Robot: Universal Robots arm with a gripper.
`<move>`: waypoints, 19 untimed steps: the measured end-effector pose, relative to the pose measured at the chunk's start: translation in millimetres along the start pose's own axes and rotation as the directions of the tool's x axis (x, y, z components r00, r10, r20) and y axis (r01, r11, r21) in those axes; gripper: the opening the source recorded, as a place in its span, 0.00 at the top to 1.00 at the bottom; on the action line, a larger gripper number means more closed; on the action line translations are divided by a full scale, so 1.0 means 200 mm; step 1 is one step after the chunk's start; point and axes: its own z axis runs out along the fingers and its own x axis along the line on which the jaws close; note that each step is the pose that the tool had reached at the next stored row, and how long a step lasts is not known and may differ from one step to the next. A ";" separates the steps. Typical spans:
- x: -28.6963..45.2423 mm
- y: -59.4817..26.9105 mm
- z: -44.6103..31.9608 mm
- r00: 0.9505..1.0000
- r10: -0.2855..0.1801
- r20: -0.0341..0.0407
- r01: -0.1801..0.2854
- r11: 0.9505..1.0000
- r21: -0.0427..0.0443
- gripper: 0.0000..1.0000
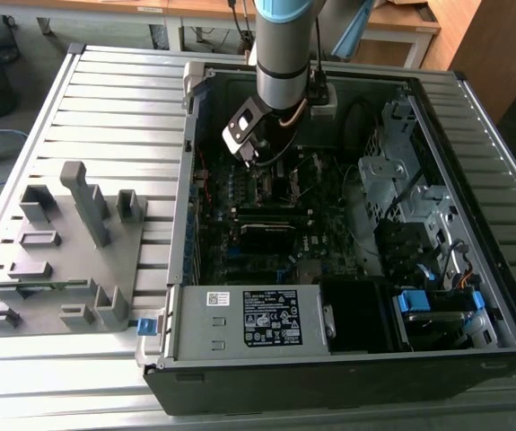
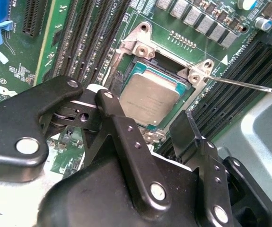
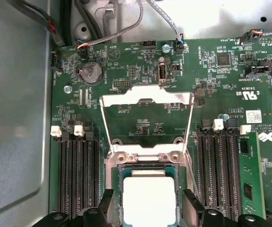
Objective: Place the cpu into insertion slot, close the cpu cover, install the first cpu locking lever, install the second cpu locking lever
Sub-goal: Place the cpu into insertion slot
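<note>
**Gripper** (image 2: pixel 144 111): jaws spread wider than the cpu (image 3: pixel 150 201). One black finger (image 3: pixel 107 208) stands on each side of the chip, and nothing is pinched. Whether the fingers touch the board cannot be told.

**Task parts:** the cpu lies flat in the insertion slot (image 2: pixel 169 64), silver top up. The cpu cover (image 3: pixel 147 94) stands raised open, on the far side of the slot from the gripper. A thin metal rod (image 2: pixel 249 85) runs out from one socket corner.

**Setting, exterior view:** the arm (image 1: pixel 280 54) enters from twelve o'clock into an open computer case (image 1: pixel 329 386) on a slatted metal table (image 1: pixel 105 99). A grey fixture tray (image 1: pixel 69 260) lies at nine o'clock.

**Hidden or cut off:** the gripper's body hides part of the slot's rim in the second wrist view. The picture's border cuts off the cpu's near edge in the first wrist view.
</note>
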 end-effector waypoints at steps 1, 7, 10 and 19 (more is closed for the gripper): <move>0.004 0.000 0.000 1.000 0.002 0.000 -0.002 1.000 0.000 0.33; 0.006 -0.001 0.000 1.000 0.003 0.000 -0.003 1.000 0.000 0.33; 0.006 -0.001 0.000 1.000 0.003 0.000 -0.003 1.000 0.000 0.33; 0.008 0.002 -0.027 1.000 0.003 0.000 -0.003 1.000 0.000 0.33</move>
